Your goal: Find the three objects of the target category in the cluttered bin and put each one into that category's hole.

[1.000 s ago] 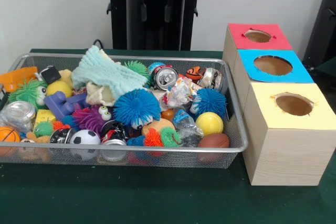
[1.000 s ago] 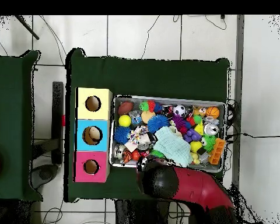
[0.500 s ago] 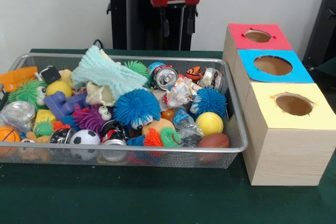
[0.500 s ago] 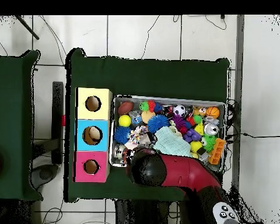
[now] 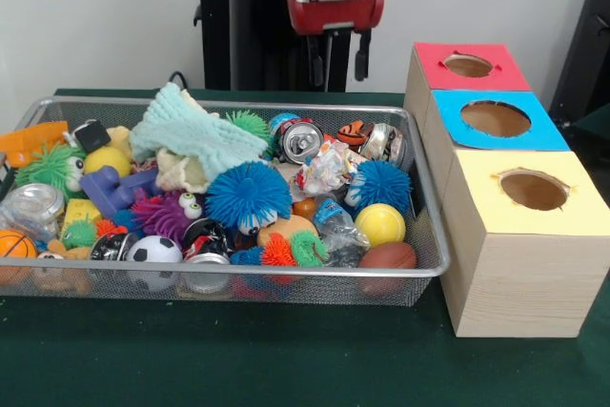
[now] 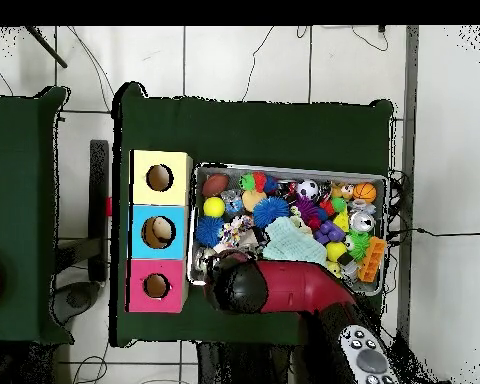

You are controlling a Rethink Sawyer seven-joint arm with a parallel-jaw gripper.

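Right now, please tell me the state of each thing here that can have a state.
gripper: open, empty, hanging above the bin's far edge
wire bin: full of clutter
soda can: lying on its side, dented
towel: crumpled on top of the pile
red hole: open
blue hole: open
yellow hole: open

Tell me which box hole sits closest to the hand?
The red box's hole: it is the far one of three, nearest the hand. Blue and yellow lie further forward.

A robotics lab: a green-covered bench (image 5: 286,369) holds a wire bin (image 5: 419,264) of toys and three colour-topped sorting boxes (image 5: 519,264), on a white tiled floor (image 6: 284,60) trailing loose cables (image 6: 254,60).
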